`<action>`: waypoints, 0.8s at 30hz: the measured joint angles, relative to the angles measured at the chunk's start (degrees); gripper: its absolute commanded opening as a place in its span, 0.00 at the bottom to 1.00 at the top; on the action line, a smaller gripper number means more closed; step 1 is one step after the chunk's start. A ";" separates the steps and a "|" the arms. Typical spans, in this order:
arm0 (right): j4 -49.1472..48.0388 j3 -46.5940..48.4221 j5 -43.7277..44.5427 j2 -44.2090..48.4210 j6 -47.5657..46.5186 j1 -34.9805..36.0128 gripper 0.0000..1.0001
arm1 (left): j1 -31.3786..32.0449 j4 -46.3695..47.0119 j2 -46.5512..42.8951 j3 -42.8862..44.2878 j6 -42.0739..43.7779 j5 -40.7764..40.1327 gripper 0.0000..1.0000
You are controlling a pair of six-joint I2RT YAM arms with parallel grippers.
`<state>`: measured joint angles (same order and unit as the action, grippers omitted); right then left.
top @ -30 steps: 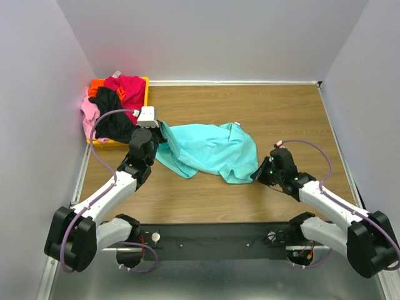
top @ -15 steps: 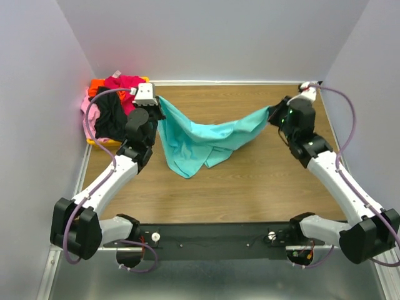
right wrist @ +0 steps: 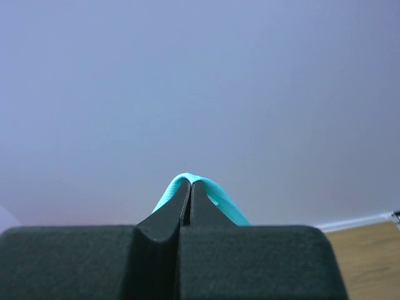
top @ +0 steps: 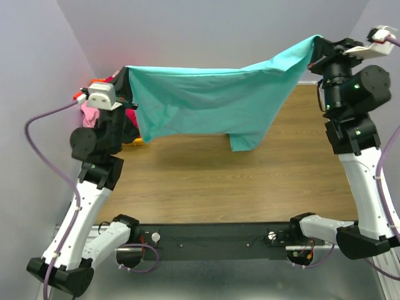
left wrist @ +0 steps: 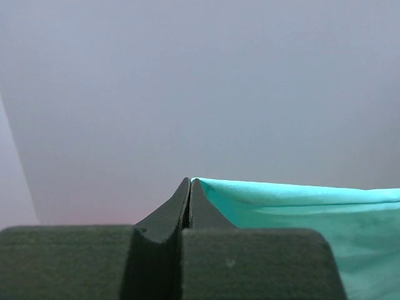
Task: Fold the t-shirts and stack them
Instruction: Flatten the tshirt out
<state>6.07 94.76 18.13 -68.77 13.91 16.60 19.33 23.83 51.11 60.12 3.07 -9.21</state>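
The turquoise t-shirt (top: pixel 212 100) hangs spread in the air between both arms, high above the wooden table. My left gripper (top: pixel 127 70) is shut on its left corner; in the left wrist view (left wrist: pixel 189 182) the cloth (left wrist: pixel 312 206) runs off to the right. My right gripper (top: pixel 315 41) is shut on its right corner; in the right wrist view (right wrist: pixel 190 181) a turquoise fold (right wrist: pixel 215 194) wraps over the fingertips. The other t-shirts, magenta-red (top: pixel 131 117), pink (top: pixel 90 114) and black, lie heaped at the back left, mostly hidden behind the left arm.
The wooden table (top: pixel 237 181) lies below the hanging shirt. Grey walls close in the back and both sides. The yellow-orange bin (top: pixel 137 141) under the heap shows only at its edge. The arm bases stand on a black rail (top: pixel 212 237) at the near edge.
Both arms have risen and moved apart, lifting the turquoise shirt off the table and stretching it out in the air. One second ago it lay crumpled on the table.
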 measured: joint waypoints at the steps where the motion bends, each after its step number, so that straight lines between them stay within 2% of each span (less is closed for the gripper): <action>1: 0.07 0.83 -0.42 0.72 -0.59 0.00 0.01 | 0.00 -0.52 -1.16 1.66 0.24 2.67 0.00; 7: 0.07 3.74 -2.91 6.21 -2.67 0.00 0.01 | 0.00 -2.82 -6.16 4.00 -0.42 13.60 0.00; 13: -1.92 1.55 -2.58 10.88 -3.48 0.00 0.01 | 0.02 -2.03 -5.20 0.00 -4.79 22.25 0.00; 18: -3.26 -9.75 3.32 10.12 -3.26 -0.02 0.01 | 0.00 -3.41 5.09 -6.82 -7.21 23.17 0.00; 24: -2.32 -22.51 7.89 1.64 -1.29 -0.22 0.01 | -0.15 -7.26 20.96 -9.66 -7.87 21.51 0.00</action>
<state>3.75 72.25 26.02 -67.13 12.62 16.38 19.18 16.58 72.07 50.46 -4.80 12.29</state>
